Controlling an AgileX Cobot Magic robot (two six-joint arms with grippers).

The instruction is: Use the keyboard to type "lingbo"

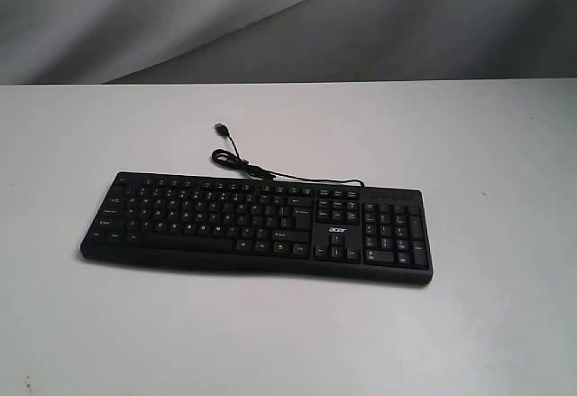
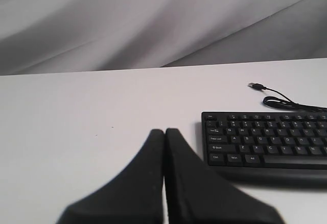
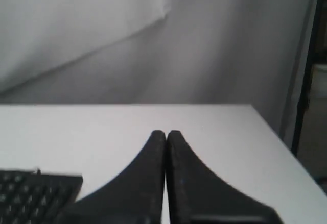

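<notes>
A long black keyboard (image 1: 257,225) with a number pad and a white "acer" logo lies flat across the middle of the white table (image 1: 505,143). Its thin black cable (image 1: 236,156) curls behind it and ends in a loose USB plug. Neither arm shows in the exterior view. In the left wrist view my left gripper (image 2: 164,131) is shut and empty, hovering off the keyboard's (image 2: 265,142) Ctrl end. In the right wrist view my right gripper (image 3: 166,132) is shut and empty, beyond the number-pad corner of the keyboard (image 3: 36,196).
A grey draped cloth (image 1: 270,17) hangs behind the table's far edge. The right wrist view shows the table's side edge (image 3: 278,142) and a dark upright post (image 3: 306,71) beyond it.
</notes>
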